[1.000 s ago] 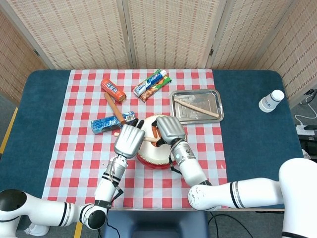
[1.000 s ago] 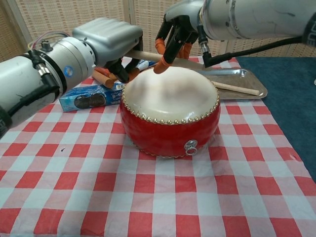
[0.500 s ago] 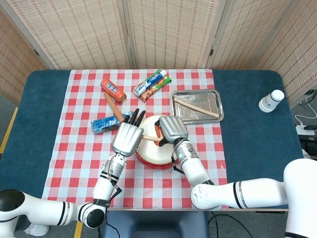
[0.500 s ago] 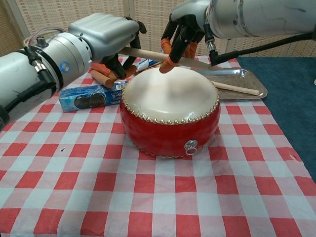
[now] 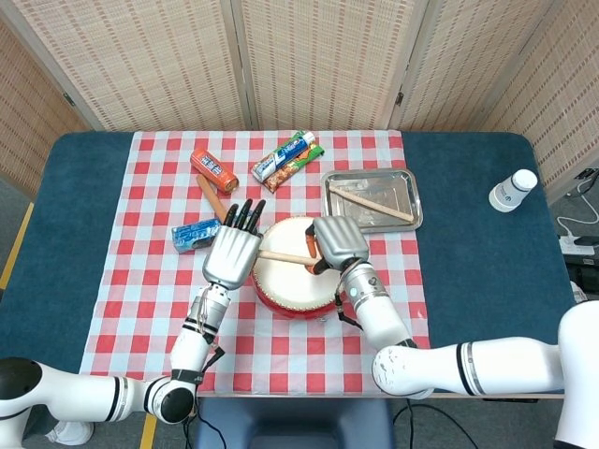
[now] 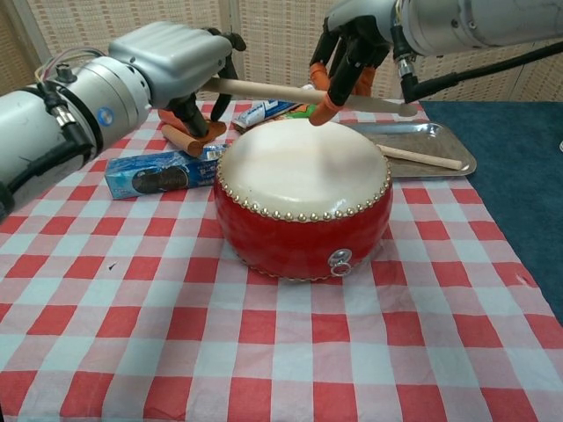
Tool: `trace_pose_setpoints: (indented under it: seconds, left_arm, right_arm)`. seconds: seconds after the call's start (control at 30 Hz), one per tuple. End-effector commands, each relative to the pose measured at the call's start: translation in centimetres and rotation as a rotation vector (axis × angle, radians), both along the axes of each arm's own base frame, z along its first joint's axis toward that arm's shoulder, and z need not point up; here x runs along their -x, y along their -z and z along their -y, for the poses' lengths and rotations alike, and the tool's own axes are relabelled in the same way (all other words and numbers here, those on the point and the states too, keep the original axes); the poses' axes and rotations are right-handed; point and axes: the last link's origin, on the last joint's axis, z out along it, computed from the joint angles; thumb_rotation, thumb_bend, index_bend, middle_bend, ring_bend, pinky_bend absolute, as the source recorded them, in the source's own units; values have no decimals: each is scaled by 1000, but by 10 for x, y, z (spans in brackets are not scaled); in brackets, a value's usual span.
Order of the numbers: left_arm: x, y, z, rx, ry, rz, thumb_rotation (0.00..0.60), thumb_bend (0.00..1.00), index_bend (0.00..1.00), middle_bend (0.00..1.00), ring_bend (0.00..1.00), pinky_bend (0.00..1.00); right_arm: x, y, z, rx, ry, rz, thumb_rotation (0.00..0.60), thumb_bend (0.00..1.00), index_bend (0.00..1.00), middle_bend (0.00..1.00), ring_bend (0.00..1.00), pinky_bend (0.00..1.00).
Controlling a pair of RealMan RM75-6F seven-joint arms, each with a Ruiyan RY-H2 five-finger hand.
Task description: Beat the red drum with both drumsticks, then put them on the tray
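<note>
Now left hand [image 5: 230,255] opened, fingers spread | right hand [image 5: 339,241] took drumstick [image 6: 290,91] | above drum [image 6: 302,199]

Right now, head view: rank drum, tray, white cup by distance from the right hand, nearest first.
1. drum, directly under and left of the right hand, which holds a drumstick over it.
2. tray, just beyond the hand, to its right.
3. white cup, far right on the blue table.

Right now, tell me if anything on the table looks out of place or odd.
One drumstick already lies in the tray, while the right robot hand holds the other drumstick above the red drum. The left robot hand is open, holding nothing.
</note>
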Motion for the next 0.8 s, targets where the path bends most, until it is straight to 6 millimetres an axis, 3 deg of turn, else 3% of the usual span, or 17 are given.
trace_pose_setpoints:
  seconds: [0.03,0.47,0.67,0.8]
  left_arm:
    - [6,-3,-4,-4,-21,9,600,358,0,0,0,129]
    - [46,-28,-26,-34,-156,92,600,357,0,0,0,129]
    - [65,-38,-27,-24,-199,133,600,357,0,0,0,129]
    - [75,-41,-21,-13,-201,145,600,358,0,0,0,129]
  right_arm:
    - [8,-8,-2,1,10,-15,600,376,873,807,685,498]
    - [53,-62,-10,55,78,-41,600,379,878,810,692,498]
    - [84,-92,5,132,139,-36,600,379,879,810,692,498]
    - [105,-94,27,167,150,-78,600,379,876,810,692,493]
